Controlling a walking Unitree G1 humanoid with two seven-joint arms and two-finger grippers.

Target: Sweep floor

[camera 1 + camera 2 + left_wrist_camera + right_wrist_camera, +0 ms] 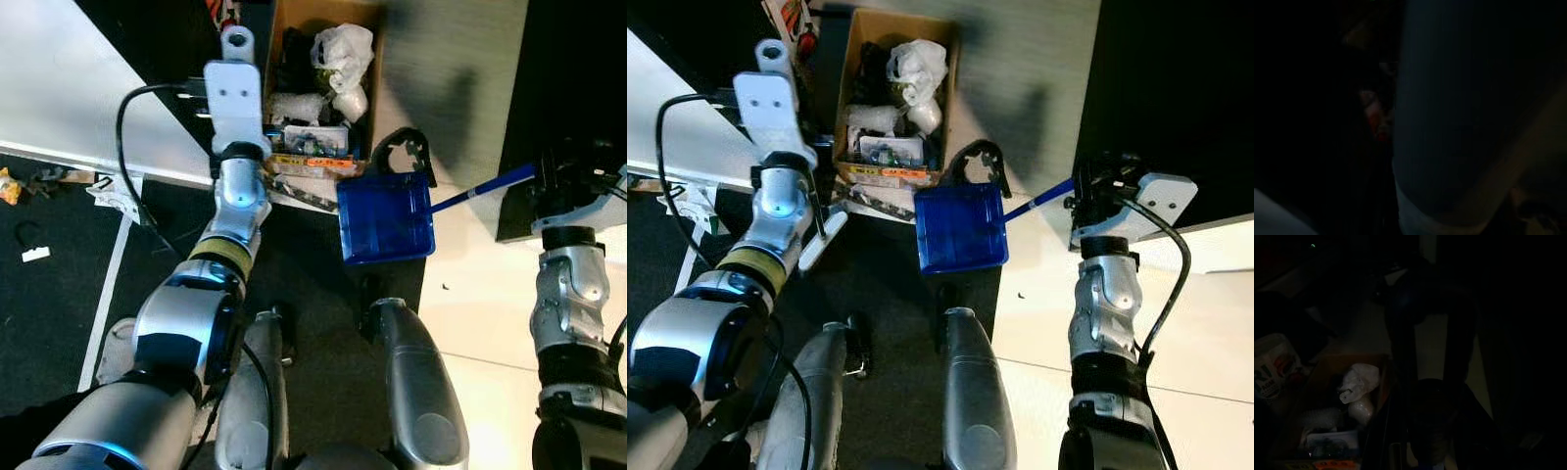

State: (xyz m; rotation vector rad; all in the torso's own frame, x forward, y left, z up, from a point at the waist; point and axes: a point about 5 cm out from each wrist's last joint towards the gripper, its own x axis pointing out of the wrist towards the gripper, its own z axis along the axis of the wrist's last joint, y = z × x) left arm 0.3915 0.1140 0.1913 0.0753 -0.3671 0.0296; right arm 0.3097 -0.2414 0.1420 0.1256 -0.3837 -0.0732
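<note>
The blue dustpan (386,217) lies flat on the floor just ahead of the robot's two legs, across the edge where the dark mat (313,294) meets the pale tiled floor (480,323). Its blue handle (485,186) runs from its right side up towards the right gripper (1097,181), which sits at the handle's far end; whether its fingers are clenched on the handle cannot be told, since the wrist block hides them. In the dark right wrist view pale floor shows between two dark finger shapes, and the grip itself is not clear.

A black curved piece (402,152) rests at the far edge of the dustpan, touching it. Just beyond, to the left, stands an open cardboard box (857,59) packed with rubbish: a crumpled white plastic bag (343,49) at its far right corner, white containers and printed packets along its near edge. A strip of something dark (304,196) lies on the mat between the box and the dustpan.

The left arm (230,215) reaches forward beside the box's left edge, its white wrist block (235,93) over the boundary of a white surface (69,88); the left gripper's state cannot be told. Small scraps of litter (34,255) lie on the mat at the far left
</note>
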